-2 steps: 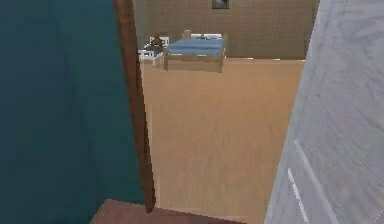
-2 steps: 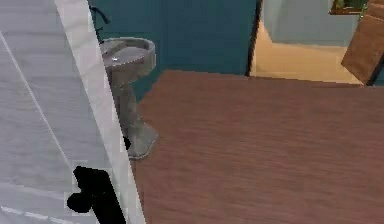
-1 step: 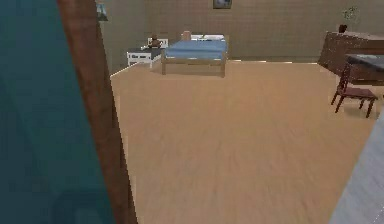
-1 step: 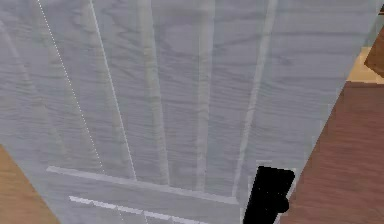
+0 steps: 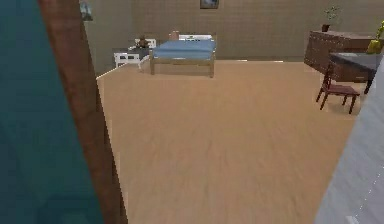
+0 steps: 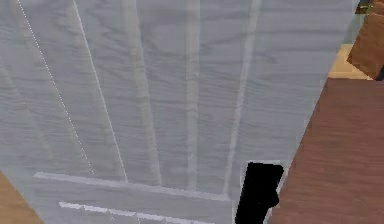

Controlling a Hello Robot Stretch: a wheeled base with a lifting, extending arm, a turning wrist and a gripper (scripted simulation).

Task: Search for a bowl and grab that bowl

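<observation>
In the arm side view the arm's dark bar point(image 6: 262, 195) rises a short way from the bottom edge, against a pale grey panelled door point(image 6: 160, 100). I can't make out the gripper's far end on that bar, so I cannot tell whether it holds anything. In the forward view, a white nightstand point(image 5: 130, 57) with small dark things on top stands at the far wall. They are too small to name.
A teal door with a brown edge point(image 5: 75, 120) stands close at the forward view's left. A blue-covered bed point(image 5: 183, 50) is at the far wall. At the right are a wooden dresser point(image 5: 335, 45) with a plant point(image 5: 330, 18), a dark table point(image 5: 355, 65) and a chair point(image 5: 338, 92). Open wood floor point(image 5: 220, 140) lies between.
</observation>
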